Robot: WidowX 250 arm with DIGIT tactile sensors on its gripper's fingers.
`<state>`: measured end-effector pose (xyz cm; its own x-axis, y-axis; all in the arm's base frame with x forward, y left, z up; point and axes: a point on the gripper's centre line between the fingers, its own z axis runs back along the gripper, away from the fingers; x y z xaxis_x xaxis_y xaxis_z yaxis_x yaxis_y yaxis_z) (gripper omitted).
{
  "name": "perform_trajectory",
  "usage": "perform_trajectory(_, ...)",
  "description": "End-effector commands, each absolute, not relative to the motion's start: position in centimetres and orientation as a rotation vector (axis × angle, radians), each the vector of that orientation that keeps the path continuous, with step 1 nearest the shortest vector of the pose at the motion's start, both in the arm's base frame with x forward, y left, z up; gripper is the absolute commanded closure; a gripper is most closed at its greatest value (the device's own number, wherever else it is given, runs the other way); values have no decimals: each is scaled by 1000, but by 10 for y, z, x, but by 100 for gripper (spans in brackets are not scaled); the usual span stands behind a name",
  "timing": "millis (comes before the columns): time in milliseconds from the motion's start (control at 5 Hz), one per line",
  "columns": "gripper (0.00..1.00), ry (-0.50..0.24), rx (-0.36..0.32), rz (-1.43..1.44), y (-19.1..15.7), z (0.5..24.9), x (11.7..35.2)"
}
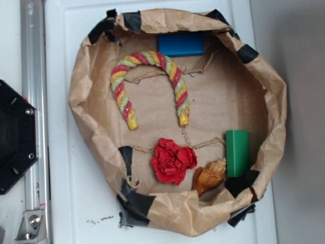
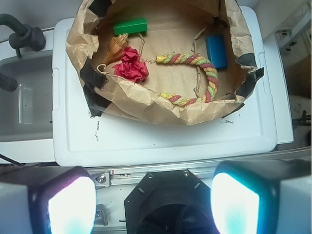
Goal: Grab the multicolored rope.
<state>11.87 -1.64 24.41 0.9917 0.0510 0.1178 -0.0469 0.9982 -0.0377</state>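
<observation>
My fingers [image 2: 66, 204] stand wide apart at the bottom of the wrist frame, holding nothing, my gripper [image 2: 153, 204] well short of the paper basin [image 2: 146, 105]. The multicolored rope [image 1: 152, 84] lies arched in the basin's upper left, above the red flower [image 1: 172, 161], untouched.

Rope [image 1: 152, 76] red-yellow-green twisted; flower [image 1: 173, 160] red.

You see a crumpled, matt brown paper basin [image 1: 81, 96] patched with black tape [image 1: 136, 201]. Inside lie the thick twisted multicolored rope [image 1: 175, 76] of fibrous strands, a soft red fabric flower [image 1: 172, 160], a glossy ridged tan seashell [image 1: 209, 176], and smooth green [image 1: 237, 152] and blue blocks [image 1: 180, 44].
</observation>
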Motion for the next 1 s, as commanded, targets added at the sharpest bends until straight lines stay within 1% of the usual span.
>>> perform_trajectory(0,0,-119,-35,49,-16,244,119)
perform_trajectory(200,0,-172,52,-205,14,240,169)
perform_trajectory(400,0,-198,125,-461,25,229,225)
perform_trajectory(600,0,-230,143,-712,25,204,274)
perform_trajectory(800,0,-222,104,-962,9,169,281)
